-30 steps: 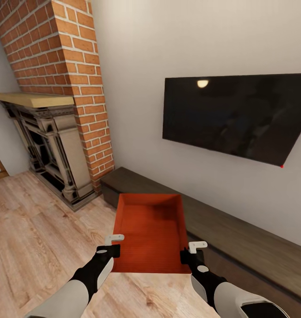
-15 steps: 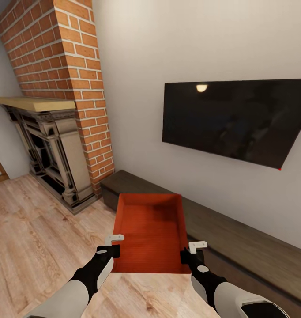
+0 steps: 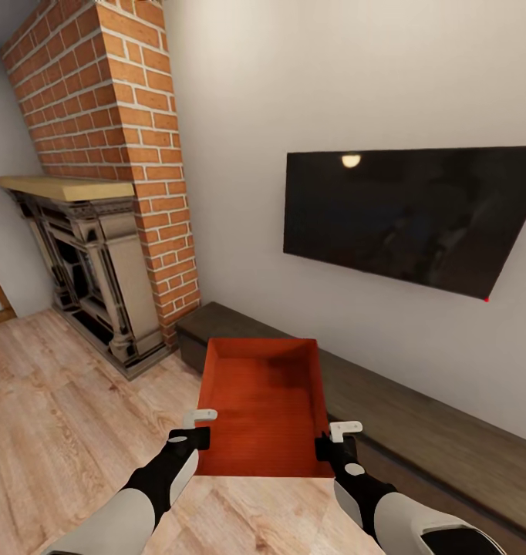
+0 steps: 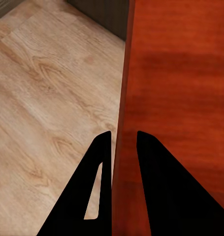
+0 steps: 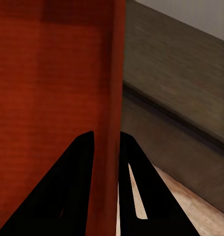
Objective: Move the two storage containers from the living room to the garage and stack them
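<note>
Clamping an orange-red, low-walled storage container by opposite walls: left tool, right tool.

**Living-room plank floor and what stands on it**

A light wood plank floor runs across the room, its grain and knots plain in the left wrist view. Against the white wall a long dark low cabinet sits on the planks, stretching away to the right beneath the wall TV. At its left end, just beside it, the red brick fireplace with its ornate dark surround rises from the floor.
</note>
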`<state>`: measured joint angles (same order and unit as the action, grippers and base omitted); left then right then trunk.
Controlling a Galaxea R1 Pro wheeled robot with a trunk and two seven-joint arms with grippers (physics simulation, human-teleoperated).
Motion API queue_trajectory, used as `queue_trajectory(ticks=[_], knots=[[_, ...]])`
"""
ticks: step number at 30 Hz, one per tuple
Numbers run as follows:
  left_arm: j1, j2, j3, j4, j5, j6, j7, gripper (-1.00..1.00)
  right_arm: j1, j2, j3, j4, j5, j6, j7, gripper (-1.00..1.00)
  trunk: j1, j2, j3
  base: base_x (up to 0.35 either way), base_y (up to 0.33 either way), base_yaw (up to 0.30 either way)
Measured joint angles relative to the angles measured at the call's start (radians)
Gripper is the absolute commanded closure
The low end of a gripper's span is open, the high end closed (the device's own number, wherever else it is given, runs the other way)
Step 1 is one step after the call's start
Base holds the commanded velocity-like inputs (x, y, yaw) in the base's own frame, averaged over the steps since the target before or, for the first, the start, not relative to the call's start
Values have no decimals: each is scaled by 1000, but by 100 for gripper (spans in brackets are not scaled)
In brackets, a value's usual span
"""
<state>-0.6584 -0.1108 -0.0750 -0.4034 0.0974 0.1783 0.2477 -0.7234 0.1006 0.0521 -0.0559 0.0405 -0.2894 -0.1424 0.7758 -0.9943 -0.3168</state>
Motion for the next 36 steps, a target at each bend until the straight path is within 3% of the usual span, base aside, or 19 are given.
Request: queue_trajectory(ticks=[6,36], knots=[[0,0,0,0,0,2,1,100,0,0,1,0,-2,2,1,100,0,0,2,0,0,0],[0,0,0,-1,0,4,1,100,0,0,0,0,-2,3,1,100,-115,210,96,0,0,0]])
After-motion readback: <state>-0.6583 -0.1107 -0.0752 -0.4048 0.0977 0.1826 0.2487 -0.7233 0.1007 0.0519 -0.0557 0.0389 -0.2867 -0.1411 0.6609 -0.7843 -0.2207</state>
